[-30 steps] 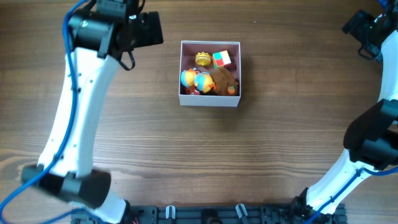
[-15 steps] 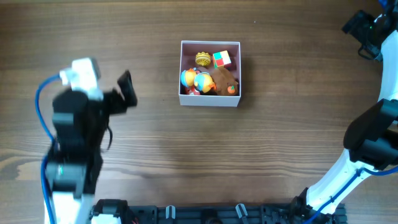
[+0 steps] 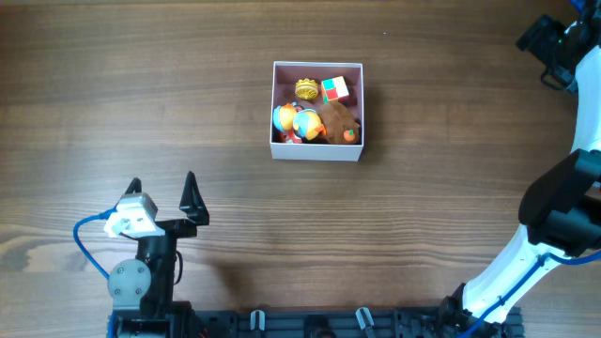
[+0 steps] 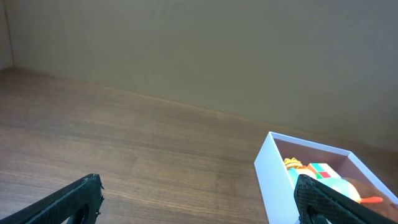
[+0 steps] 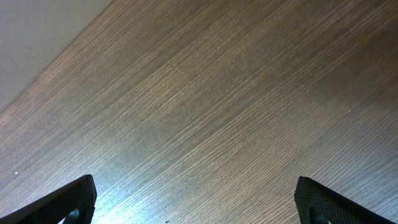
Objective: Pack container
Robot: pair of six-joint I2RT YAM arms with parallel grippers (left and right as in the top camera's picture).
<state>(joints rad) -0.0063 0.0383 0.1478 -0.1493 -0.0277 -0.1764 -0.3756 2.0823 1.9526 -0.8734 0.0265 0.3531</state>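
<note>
Across the wooden counter no toy lies loose, and the container sits at the far middle. It already holds a brown plush, a red-and-green cube and a yellow toy, so packing looks finished. The left hand, low by its base, and the right hand, at the far corner, both hang released and empty, well apart from it, likely parked.

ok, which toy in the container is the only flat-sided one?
The small cube with red, green and white squares, top-right in the container seen from overhead. The yellow toy, orange-blue toy and brown toy are rounded.
</note>
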